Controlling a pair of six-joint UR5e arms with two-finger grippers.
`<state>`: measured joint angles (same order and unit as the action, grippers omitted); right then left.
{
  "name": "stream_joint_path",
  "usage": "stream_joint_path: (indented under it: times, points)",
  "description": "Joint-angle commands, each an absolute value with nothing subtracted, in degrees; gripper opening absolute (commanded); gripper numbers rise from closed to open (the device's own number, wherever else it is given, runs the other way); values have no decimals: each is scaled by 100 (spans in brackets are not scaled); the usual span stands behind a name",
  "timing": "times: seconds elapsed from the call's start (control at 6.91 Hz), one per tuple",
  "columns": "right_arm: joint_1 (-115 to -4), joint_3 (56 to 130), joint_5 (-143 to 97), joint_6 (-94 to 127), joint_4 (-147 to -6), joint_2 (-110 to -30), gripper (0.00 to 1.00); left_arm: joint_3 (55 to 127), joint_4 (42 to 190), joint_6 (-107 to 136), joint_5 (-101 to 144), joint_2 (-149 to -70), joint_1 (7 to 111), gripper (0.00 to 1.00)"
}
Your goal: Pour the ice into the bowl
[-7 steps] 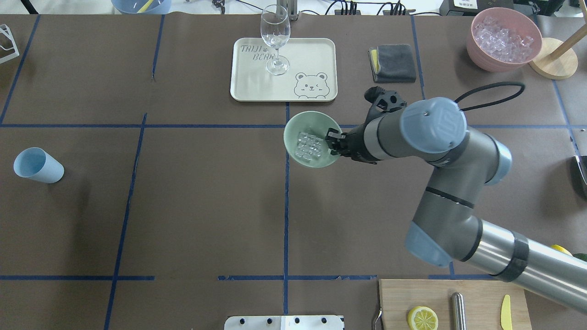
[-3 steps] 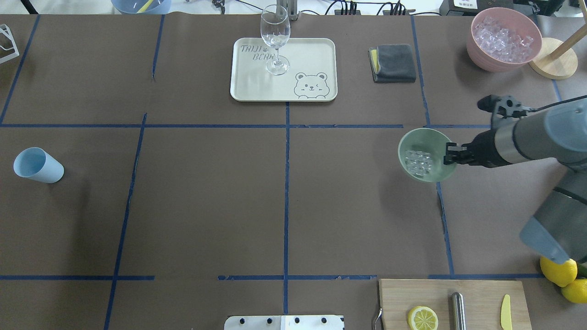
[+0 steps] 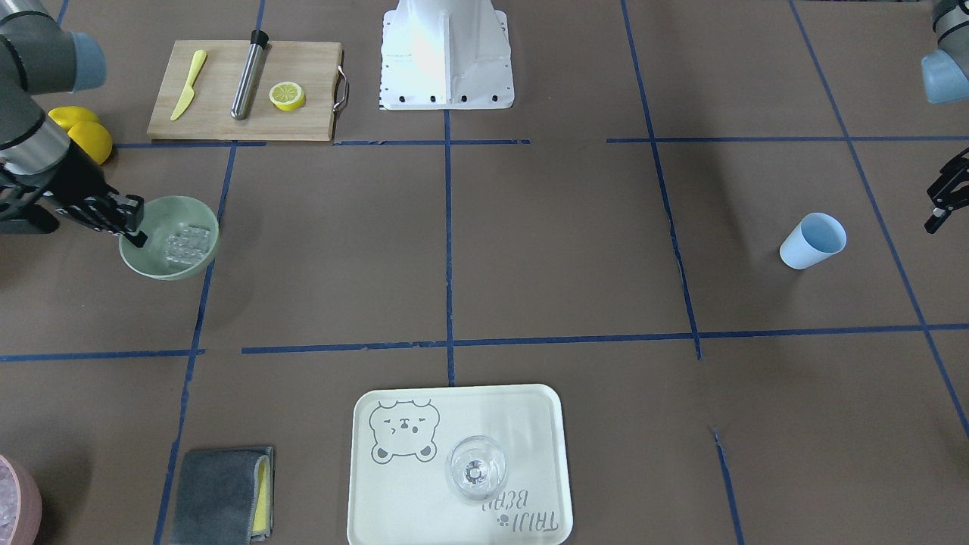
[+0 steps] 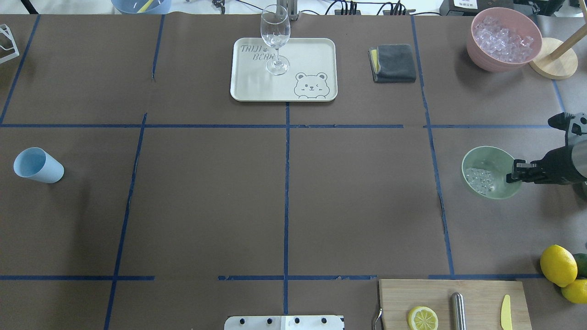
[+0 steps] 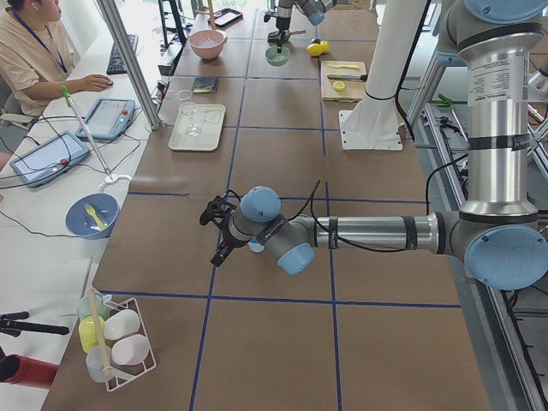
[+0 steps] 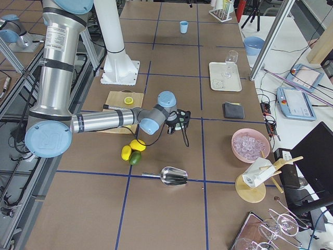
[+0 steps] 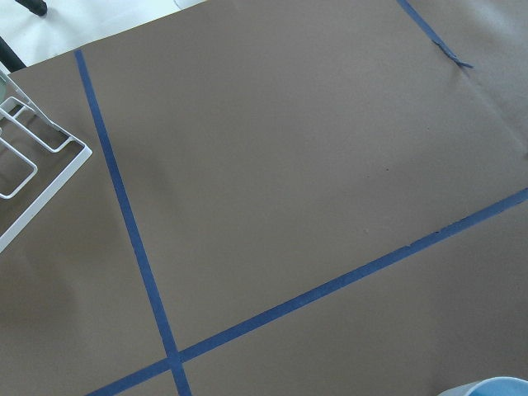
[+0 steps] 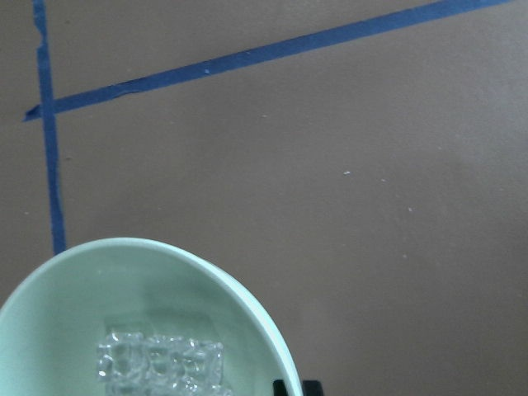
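Near two lemons (image 4: 558, 265), the right gripper (image 4: 514, 176) grips one bowl (image 4: 486, 158) holding one ice (image 4: 479, 179) cluster

Near, large right arm (image 6: 104, 121): silver column at left, forearm level over table, blue-capped wrist (image 6: 166, 98) just past cutting board (image 6: 115, 98). At wrist end right gripper (image 6: 177, 119) shows as dark clump, jaws too small to read; black cable (image 6: 185, 136) loops beside it. Lemon slice (image 6: 128, 100) on board. Two lemons (image 6: 138, 145) and lime (image 6: 135, 158) touching, just under forearm. Metal scoop (image 6: 173, 176) nearer camera, lying on table. Pink bowl (image 6: 248, 158) holding ice cubes at right, wooden stand (image 6: 252, 188) near it. Farther along: dark cloth (image 6: 230, 110), tray (image 6: 222, 81) with glass (image 6: 231, 56). Light blue cup (image 6: 183, 27) at far end.
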<state>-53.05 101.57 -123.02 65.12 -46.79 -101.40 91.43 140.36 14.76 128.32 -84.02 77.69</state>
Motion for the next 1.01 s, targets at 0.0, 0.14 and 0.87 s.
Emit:
stream_joint_path:
  times: [0.0,0.14,0.87]
  points:
    - [-5300,9478,-12348,6591,-3741,-10126,0,9141,14036,1477,12832,-8402,7770,100]
    - [-5300,9422,-12349,6609,-3701,-9977,0,9132,14036,1477,12832,-8402,7770,100]
    - [-5474,9492,-12436,6574,-3727,-9905,100,9184,14036,1477,12823,-8402,7770,100]
